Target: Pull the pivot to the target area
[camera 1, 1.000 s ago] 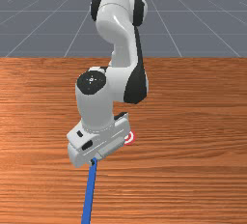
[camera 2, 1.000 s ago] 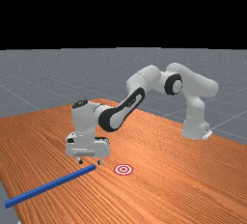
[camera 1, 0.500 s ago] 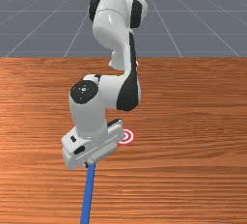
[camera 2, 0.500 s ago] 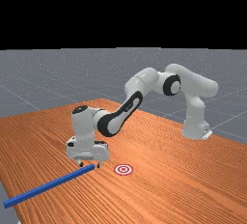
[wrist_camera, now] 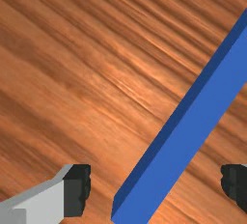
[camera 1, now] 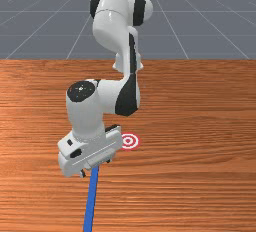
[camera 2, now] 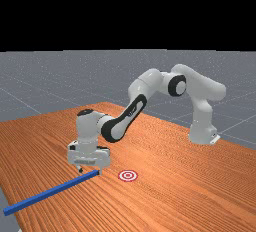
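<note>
Two fingers (camera 2: 80,170) stand wide apart at the bar's end nearer the target, and the white hand (camera 2: 89,156) above them is upright. The long blue bar (camera 2: 50,192) lies on the bench (camera 2: 200,196), wholly outside the red-and-white target (camera 2: 128,175). Its nearer end is a little way from the target, toward the far view's left; its other end is well away from the target and reaches past the edge of the bench in the far view. In the front view the bar sits to the front view's left of the target and on the side away from the arm's base (camera 2: 202,126). The hand is near the target too, on the same side as the bar's nearer end. In the wrist view the bar slants between the spread fingers (wrist_camera: 77,191), with bench showing on either side of it, so neither one appears to touch it. I cannot tell how high their tips are.
</note>
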### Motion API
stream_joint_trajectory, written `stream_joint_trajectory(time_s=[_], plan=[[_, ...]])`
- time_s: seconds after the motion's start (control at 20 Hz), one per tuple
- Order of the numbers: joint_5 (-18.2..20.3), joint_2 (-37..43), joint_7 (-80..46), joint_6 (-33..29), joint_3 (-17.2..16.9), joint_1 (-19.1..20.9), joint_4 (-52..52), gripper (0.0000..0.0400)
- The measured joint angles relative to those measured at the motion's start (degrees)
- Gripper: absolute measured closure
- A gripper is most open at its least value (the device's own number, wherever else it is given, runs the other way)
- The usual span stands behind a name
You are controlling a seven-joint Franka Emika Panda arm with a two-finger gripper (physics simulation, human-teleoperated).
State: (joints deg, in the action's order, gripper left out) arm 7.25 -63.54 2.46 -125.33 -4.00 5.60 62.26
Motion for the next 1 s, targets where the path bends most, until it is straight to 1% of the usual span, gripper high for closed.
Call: stream_joint_trajectory(time_s=[0.05,0.1,0.15,0.25,0.3,0.35,0.4,0.45,0.5,0.55,0.6,0.65,0.7,0.75,0.85,0.9,0.95,1.0], plan=[[-2.0,-1.7,-2.3,3.3,-2.0,-1.2,-3.4,0.0],[-2.4,-2.2,-2.8,2.9,-2.5,-1.5,-3.6,0.0],[-2.2,-2.6,-2.6,2.8,-2.2,-1.3,-3.9,0.0],[-3.1,-3.8,-3.8,2.0,-3.3,-2.1,-4.6,0.0],[-2.5,-4.4,-3.1,2.1,-2.6,-1.6,-5.0,0.0],[-1.7,-5.5,0.6,3.6,-0.8,-0.1,-7.4,0.0013],[-1.7,-6.4,0.8,4.4,-0.7,-0.1,-9.1,0.0002],[-2.0,-8.0,2.0,5.8,-0.5,0.1,-12.3,0.0001],[-3.0,-8.8,-3.2,5.9,-2.8,-1.2,-13.4,0.0001],[-2.1,-9.6,1.3,6.7,-0.7,0.1,-14.9,0.0002],[-2.9,-9.5,-2.8,5.9,-2.6,-1.0,-14.6,0.0],[-2.8,-10.0,-2.7,5.8,-2.4,-0.8,-15.3,0.0],[-2.0,-10.3,-1.7,6.3,-1.4,-0.1,-16.0,0.0035],[-2.4,-11.4,-0.5,6.4,-1.3,0.2,-17.9,0.0],[-2.3,-11.8,-1.4,6.7,-1.5,0.2,-18.6,0.0001],[-3.1,-11.9,3.3,6.8,-0.9,0.3,-19.0,0.014],[-3.3,-11.5,3.7,6.3,-0.8,0.1,-18.3,0.0209],[-3.5,-11.2,4.1,5.9,-0.7,-0.1,-17.7,0.024]])
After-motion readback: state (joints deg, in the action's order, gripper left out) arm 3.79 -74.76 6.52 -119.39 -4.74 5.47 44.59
